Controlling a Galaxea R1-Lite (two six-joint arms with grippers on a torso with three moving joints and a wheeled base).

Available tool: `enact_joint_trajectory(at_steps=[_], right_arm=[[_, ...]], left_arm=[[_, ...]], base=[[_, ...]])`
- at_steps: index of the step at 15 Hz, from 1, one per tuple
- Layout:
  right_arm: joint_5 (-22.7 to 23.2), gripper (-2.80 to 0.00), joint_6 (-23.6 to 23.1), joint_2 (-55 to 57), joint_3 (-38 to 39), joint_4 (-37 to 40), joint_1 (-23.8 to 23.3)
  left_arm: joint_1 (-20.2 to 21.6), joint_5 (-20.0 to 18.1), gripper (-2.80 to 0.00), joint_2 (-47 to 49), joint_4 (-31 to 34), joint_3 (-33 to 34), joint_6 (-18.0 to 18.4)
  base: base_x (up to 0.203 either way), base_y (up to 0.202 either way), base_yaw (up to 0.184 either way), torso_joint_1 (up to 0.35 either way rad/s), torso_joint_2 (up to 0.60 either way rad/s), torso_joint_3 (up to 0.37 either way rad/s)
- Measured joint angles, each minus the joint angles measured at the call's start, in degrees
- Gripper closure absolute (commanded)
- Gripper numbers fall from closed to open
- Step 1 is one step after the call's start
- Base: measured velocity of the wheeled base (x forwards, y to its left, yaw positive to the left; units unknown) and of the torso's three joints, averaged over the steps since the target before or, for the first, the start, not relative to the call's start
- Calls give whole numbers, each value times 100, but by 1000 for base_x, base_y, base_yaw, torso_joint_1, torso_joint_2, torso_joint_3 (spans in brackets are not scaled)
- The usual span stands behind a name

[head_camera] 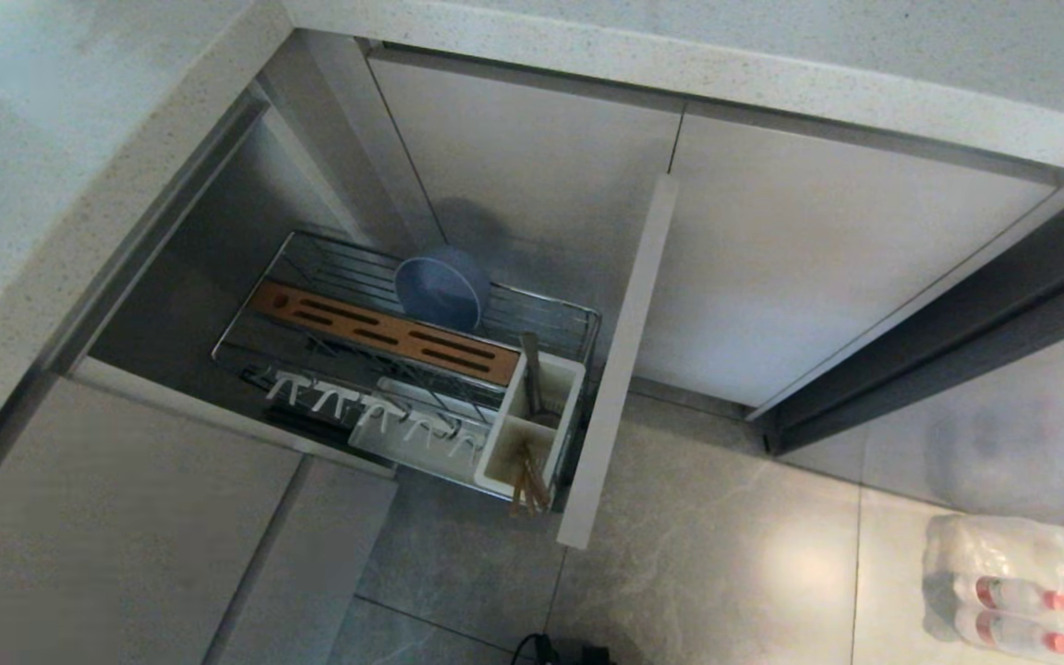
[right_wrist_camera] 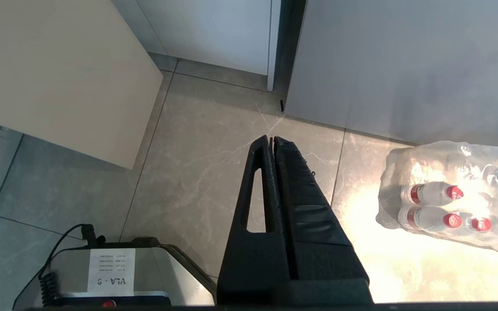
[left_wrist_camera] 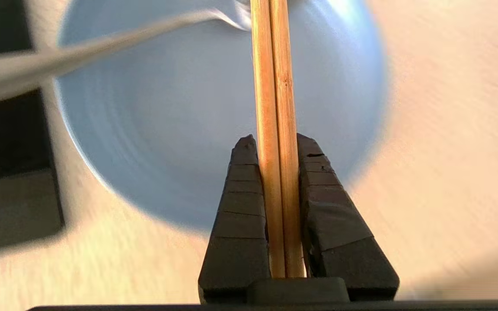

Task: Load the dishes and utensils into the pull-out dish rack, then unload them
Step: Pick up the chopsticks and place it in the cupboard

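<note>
**Loading looks part done: bowl racked, chopsticks in hand, plate and fork outside the rack**

The pull-out dish rack (head_camera: 550,314) stands drawn out from the cabinet in the head view, where neither arm shows. How it lies relative to either gripper cannot be told.

The plate (left_wrist_camera: 180,121) is not in the rack. It lies flat on a pale wooden surface (left_wrist_camera: 448,151), directly beyond the tips of the left gripper (left_wrist_camera: 277,142).

The bowl (head_camera: 440,291) stands on edge at the back of the rack, behind the wooden strip (head_camera: 384,334).

The utensil caddy (head_camera: 504,443) already holds a dark handle and some light-brown sticks, too small to identify.

The left gripper's jaws are closed tight on the chopsticks (left_wrist_camera: 275,86), which run straight out between the fingers and over the plate.

The fork (left_wrist_camera: 102,41) rests across the plate's rim, off to one side of the jaws and untouched.

The right gripper (right_wrist_camera: 272,140) hangs over the floor tiles with its fingers pressed together on nothing.

My reading: chopsticks, fork and plate remain to be loaded, and part of the loading is still ahead
</note>
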Motion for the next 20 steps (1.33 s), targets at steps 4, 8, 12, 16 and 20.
enact_joint_trajectory(at_steps=[4, 8, 12, 16, 20], right_arm=[[1, 0, 0, 0, 0, -1, 0], [0, 0, -1, 0, 0, -1, 0], [0, 0, 1, 0, 0, -1, 0], [0, 0, 1, 0, 0, -1, 0], [2, 0, 1, 0, 0, -1, 0]], left_arm=[[-844, -180, 0, -362, 933, -653, 1], [-1427, -1130, 0, -588, 2105, -1266, 15], [-1925, -2231, 0, -653, 2778, -1466, 283], [-2442, -2940, 0, -658, 3094, -1481, 333], [-2812, -3506, 0, -562, 3639, -1470, 337]], base=[[0, 0, 0, 0, 0, 0], [0, 0, 0, 0, 0, 0], [0, 0, 0, 0, 0, 0], [0, 0, 0, 0, 0, 0], [0, 0, 0, 0, 0, 0]])
